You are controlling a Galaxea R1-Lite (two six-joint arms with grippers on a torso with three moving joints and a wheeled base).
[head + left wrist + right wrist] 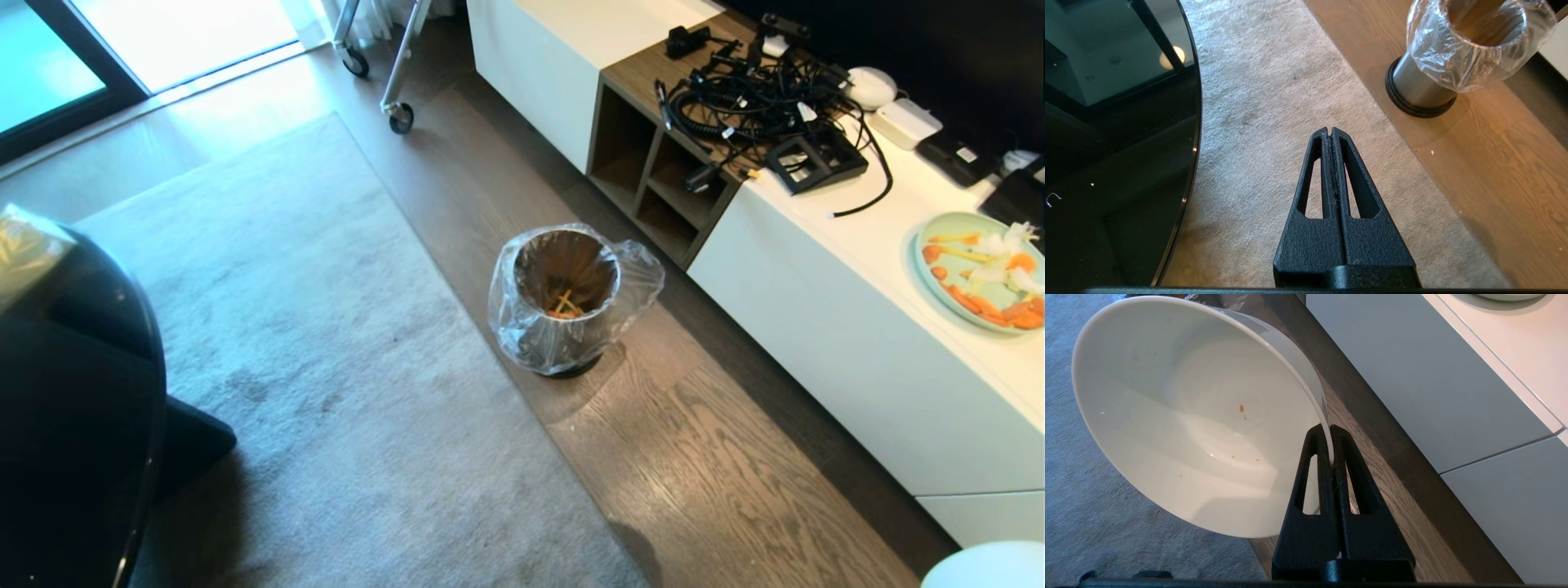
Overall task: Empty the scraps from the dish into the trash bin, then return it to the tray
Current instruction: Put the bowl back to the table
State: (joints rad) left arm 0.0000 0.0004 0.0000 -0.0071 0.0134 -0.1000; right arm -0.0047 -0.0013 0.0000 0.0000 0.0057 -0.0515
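The trash bin (567, 298), a metal cylinder lined with a clear bag, stands on the wood floor beside the rug. Orange and yellow scraps (563, 307) lie at its bottom. In the right wrist view my right gripper (1329, 430) is shut on the rim of the white dish (1188, 416), which is tipped on its side and holds only a few orange specks. A bit of the dish (988, 567) shows at the head view's lower right corner. My left gripper (1329, 130) is shut and empty above the rug, with the trash bin (1453, 53) ahead of it. The tray is out of view.
A glossy black round table (73, 408) fills the left side. On the right a long white cabinet (816, 310) carries a pale green plate (925, 282) of food bits and a tangle of black cables (751, 98). A wheeled stand (400, 118) is at the back.
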